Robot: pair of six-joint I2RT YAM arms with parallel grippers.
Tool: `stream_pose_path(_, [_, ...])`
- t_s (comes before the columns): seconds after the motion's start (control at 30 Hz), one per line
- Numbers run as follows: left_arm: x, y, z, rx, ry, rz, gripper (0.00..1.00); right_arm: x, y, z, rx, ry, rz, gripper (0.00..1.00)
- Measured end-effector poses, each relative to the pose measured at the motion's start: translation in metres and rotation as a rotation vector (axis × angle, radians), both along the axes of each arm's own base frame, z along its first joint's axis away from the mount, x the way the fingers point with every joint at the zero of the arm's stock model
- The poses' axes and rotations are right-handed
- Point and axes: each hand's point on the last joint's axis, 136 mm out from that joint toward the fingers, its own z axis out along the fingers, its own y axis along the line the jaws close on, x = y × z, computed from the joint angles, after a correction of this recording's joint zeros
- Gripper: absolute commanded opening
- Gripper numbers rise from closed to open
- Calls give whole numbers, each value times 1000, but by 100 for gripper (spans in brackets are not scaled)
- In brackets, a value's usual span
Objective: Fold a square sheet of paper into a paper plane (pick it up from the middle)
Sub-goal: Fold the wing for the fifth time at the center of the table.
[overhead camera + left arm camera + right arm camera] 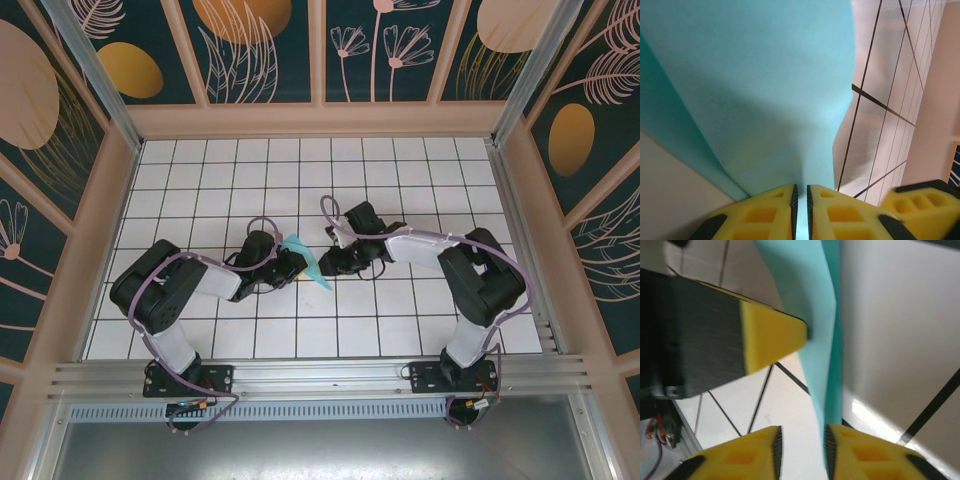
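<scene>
The left arm (160,295) and the right arm (480,285) are alike: chunky matte-black joint housings joined by smooth, rounded white link shells, each rising from a flat black base plate (187,378). A thin lilac cable (323,207) trails along each arm in loose loops and hangs in a further loop below the base. The fingers (762,217) are blocky yellow pieces with rectangular pockets moulded into them, dark ribbed inner faces and black patches at their outer corners.
</scene>
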Motion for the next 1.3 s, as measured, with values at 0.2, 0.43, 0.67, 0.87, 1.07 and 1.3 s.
stream_pose_path(0.2, [0, 1, -1, 4, 2, 3, 16, -7, 15, -7, -10, 15, 44, 8])
stream_pose_path(0.43, [0, 1, -1, 10, 2, 7, 15, -10, 19, -33, -47, 70, 55, 6])
stream_pose_path(0.67, [0, 2, -3, 24, 11, 13, 13, -9, 18, -37, -48, 80, 53, 5])
stream_pose_path(0.87, [0, 3, -4, 40, 23, 18, 9, -9, 17, -36, -37, 89, 54, 5])
stream_pose_path(1.07, [0, 3, -6, 51, 24, 23, 6, -12, 12, -31, -23, 89, 50, 6])
stream_pose_path(1.3, [0, 4, -6, 54, 22, 26, 6, -22, 8, -20, 4, 99, 59, 6])
